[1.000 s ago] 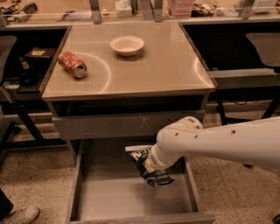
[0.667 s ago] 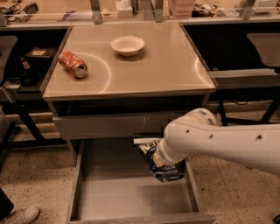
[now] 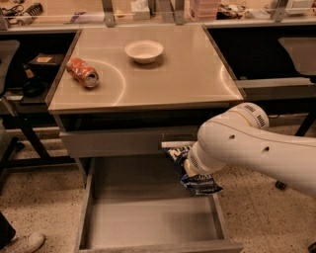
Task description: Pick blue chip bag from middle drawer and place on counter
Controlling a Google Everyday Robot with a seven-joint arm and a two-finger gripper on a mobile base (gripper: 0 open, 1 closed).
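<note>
The blue chip bag (image 3: 199, 185) hangs in the air over the right side of the open middle drawer (image 3: 143, 220), at about the height of the drawer's top edge. My gripper (image 3: 183, 164) is at the end of the white arm that reaches in from the right. It is mostly hidden behind the wrist and is shut on the bag's middle. The drawer floor is bare grey. The beige counter (image 3: 187, 74) lies above and behind the bag.
A crushed orange soda can (image 3: 83, 72) lies on the counter's left side and a white bowl (image 3: 143, 50) stands near its back. A closed grey drawer front (image 3: 113, 142) sits above the open drawer. A cluttered bench (image 3: 148, 11) runs behind. A shoe (image 3: 24, 243) shows at bottom left.
My arm has risen and moved right and back, lifting the blue chip bag off the drawer floor to near the drawer's upper right edge.
</note>
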